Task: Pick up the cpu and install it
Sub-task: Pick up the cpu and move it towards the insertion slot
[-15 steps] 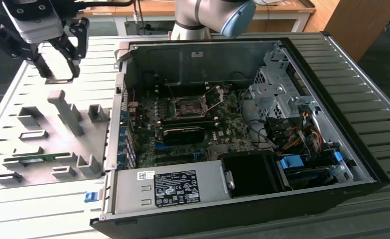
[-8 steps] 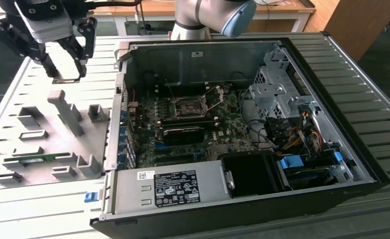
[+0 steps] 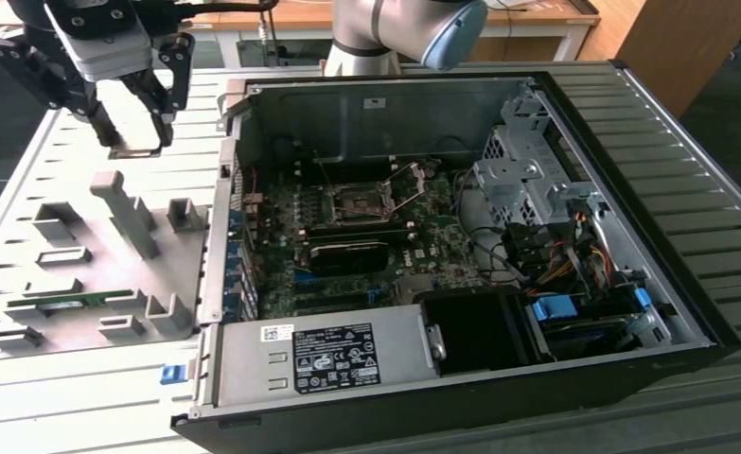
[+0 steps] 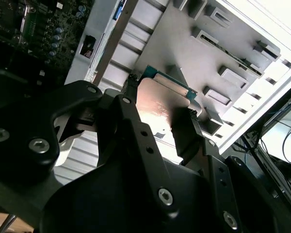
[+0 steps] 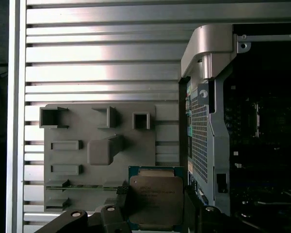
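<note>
While the gripper (image 5: 155,206) clamps the cpu (image 5: 154,194) by two opposite edges between its two fingers (image 4: 188,138), the chip appears lifted clear of the grey fixture tray (image 5: 77,160), hanging flat over one end of it with its silvery metal top turned up towards the wrist and a thin green rim showing round it. Doing this hold well, as I judge it, means pressing only on the chip's edges, carrying it level so that it cannot pivot between the pads, and staying clear of the case's sheet-metal lip just beside it. Under and beyond the chip lies one tray with several moulded nests, and one long green memory stick (image 3: 67,301) rests in a slot at the tray's near end in the exterior view. The tray sits on one ribbed metal table (image 5: 102,63). To the exterior view's right of it stands one open computer case (image 3: 673,284), with one silver power supply (image 3: 326,355) along its near side. Farthest off, on the board inside, is one square socket (image 3: 360,200), well apart from the chip, its lever seemingly raised
</note>
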Tool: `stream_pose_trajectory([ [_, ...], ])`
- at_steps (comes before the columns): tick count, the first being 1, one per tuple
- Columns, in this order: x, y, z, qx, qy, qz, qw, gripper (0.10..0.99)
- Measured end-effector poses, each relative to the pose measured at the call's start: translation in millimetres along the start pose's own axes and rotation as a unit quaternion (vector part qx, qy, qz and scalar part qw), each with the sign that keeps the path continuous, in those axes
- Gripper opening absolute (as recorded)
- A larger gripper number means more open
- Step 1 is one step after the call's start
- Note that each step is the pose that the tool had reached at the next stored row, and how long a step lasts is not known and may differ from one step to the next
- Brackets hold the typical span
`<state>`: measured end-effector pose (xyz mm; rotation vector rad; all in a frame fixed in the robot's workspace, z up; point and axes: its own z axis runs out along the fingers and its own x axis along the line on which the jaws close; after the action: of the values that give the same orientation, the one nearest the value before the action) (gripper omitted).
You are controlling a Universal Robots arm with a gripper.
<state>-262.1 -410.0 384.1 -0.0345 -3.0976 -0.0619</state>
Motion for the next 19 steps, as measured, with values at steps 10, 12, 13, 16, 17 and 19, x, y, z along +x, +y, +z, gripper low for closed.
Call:
stream_pose_trajectory([
  [10,-9.1,0.2,0.0,0.0,0.0,0.0,1.0,0.537],
  [12,-11.1,0.2,-0.1,0.0,0.0,0.0,1.0,0.537],
  [13,-12.1,0.3,-0.2,0.0,0.0,0.0,1.0,0.537],
  [16,-14.9,0.3,-0.1,0.0,0.0,0.0,1.0,0.537],
  [17,-15.8,0.4,-0.2,0.0,0.0,0.0,1.0,0.537],
  [19,-17.6,0.4,-0.2,0.0,0.0,0.0,1.0,0.537],
])
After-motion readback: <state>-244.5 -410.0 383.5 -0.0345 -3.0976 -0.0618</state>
